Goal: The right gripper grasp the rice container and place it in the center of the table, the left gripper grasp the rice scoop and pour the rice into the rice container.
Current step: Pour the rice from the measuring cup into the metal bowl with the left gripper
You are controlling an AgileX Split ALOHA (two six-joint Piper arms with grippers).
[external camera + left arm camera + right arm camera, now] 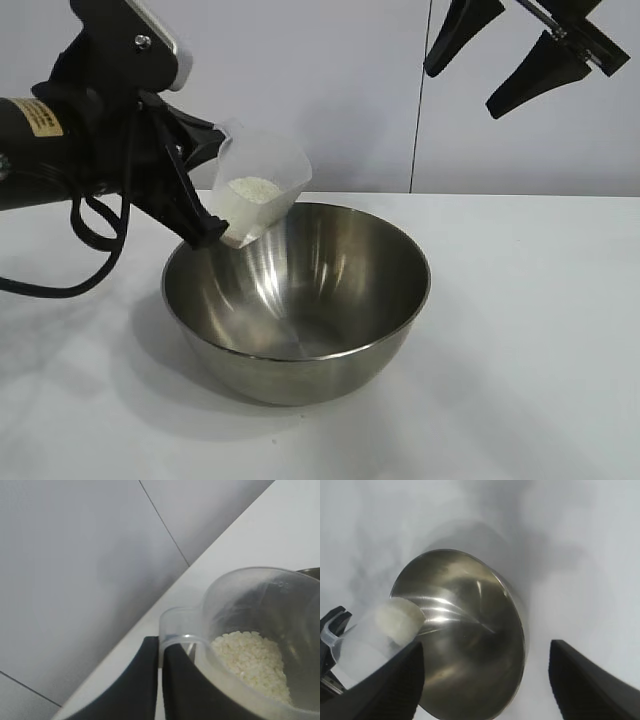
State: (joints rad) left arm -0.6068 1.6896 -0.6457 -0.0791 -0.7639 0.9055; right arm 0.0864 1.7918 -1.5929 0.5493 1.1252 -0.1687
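We see the steel bowl [297, 300] standing upright on the white table [540, 330], near the middle of it. We cannot see any rice lying on its shiny inside.

The left claw [195, 185] comes in from the left side, with its yellow label [38, 116] and a black cable [90, 250] hanging under it. Its fingers are pinching the little tab handle of the plastic cup [262, 190]. The cup is held in the air above the left rim of the bowl and it is tilted, with its lower edge just over the rim; we cannot tell if it touches the rim. The rice [252, 189] lies as a small white heap inside the cup. In the left wrist view we see the same heap [252, 662] in the cup [260, 605], beside the dark finger [145, 680].

The right claw [505, 55] hangs high above the table at the upper right, well apart from the bowl. Its two fingers are spread and hold nothing.
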